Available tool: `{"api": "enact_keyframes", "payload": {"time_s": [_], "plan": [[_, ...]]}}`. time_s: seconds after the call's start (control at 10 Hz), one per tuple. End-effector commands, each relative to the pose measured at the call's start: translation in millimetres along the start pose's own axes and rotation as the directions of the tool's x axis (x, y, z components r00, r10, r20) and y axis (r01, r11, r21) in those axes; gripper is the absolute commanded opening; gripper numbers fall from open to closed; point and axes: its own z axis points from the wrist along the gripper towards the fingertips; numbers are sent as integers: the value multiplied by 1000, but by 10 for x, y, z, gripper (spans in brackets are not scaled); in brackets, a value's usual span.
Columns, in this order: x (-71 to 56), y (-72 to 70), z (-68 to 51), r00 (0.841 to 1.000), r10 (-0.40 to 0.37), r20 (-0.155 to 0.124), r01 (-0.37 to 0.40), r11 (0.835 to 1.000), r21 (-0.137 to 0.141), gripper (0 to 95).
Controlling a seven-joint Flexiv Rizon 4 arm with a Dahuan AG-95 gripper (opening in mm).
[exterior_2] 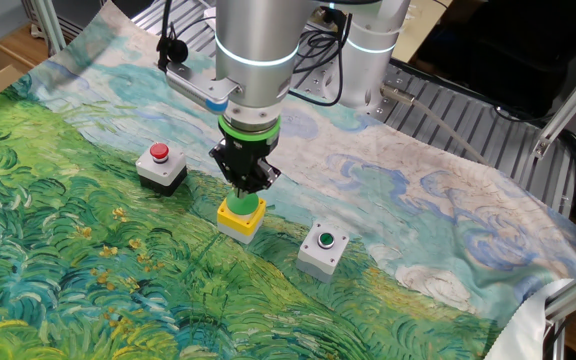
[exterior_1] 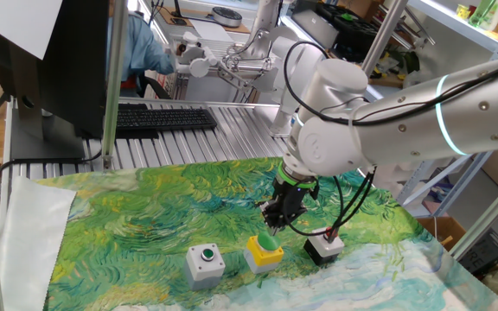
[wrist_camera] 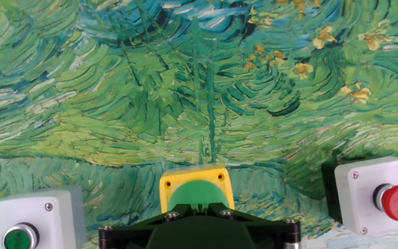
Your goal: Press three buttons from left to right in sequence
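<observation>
Because the buttons are to be pressed from left to right, the three boxes are laid in a row near the front edge of the bench, which is covered by a painted cloth. In one fixed view the grey box is seen at the left, the yellow box in the middle and the black box at the right; the pincer is held directly above the green dome, so the middle press is judged to be in hand.

In the other fixed view the row is reversed, and the pincer is seen at the dome of the yellow box, seemingly touching it.

In the hand view the yellow box is centred beneath the pincer's black body, flanked by the grey box and the black box. The pincer is clenched.
</observation>
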Motion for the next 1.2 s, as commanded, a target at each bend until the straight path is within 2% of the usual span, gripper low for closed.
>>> {"api": "enact_keyframes", "payload": {"time_s": [0.1,0.6,0.7,0.9,1.2], "plan": [[-1,0,1,1000,4,1,-4,1000,3,0],[-1,0,1,1000,4,0,-4,1000,-3,0],[-1,0,1,1000,26,0,-26,1000,-4,0],[-1,0,1,999,43,-3,-43,999,7,0],[-1,0,1,995,88,-35,-87,996,31,0]]}}
